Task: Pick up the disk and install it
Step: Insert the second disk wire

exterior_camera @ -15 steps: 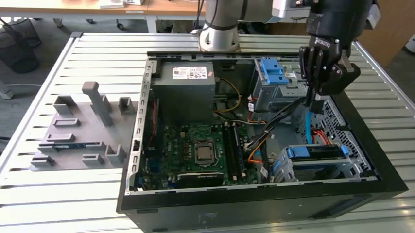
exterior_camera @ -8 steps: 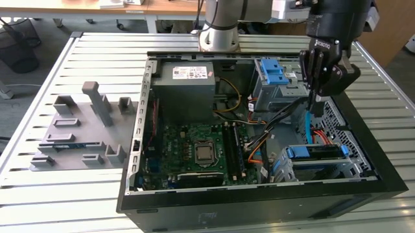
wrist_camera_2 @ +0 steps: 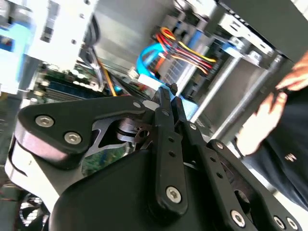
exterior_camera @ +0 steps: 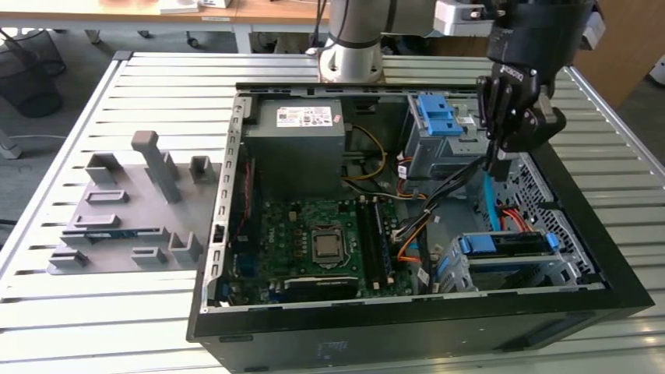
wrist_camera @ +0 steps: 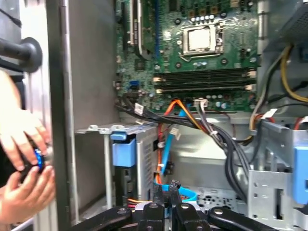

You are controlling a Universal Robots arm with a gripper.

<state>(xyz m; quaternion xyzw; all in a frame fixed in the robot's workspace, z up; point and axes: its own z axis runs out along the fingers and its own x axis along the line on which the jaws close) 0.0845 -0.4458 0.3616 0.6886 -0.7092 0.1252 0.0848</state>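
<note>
Gripper (wrist_camera: 166, 195) nearest; first wrist view adds a person's hands (wrist_camera: 24, 163) beside the case.

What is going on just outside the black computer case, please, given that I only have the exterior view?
Observer: In the first wrist view, a person's hands are right beside the outer wall of the black computer case.
Operator: Thank you. Are they holding anything?
Observer: Yes, the fingers pinch a small round blue object.
Operator: And could you tell me how the claw stands?
Observer: In both wrist views the black metal claw has its fingers almost together, gripping a light-blue flat cable.
</note>
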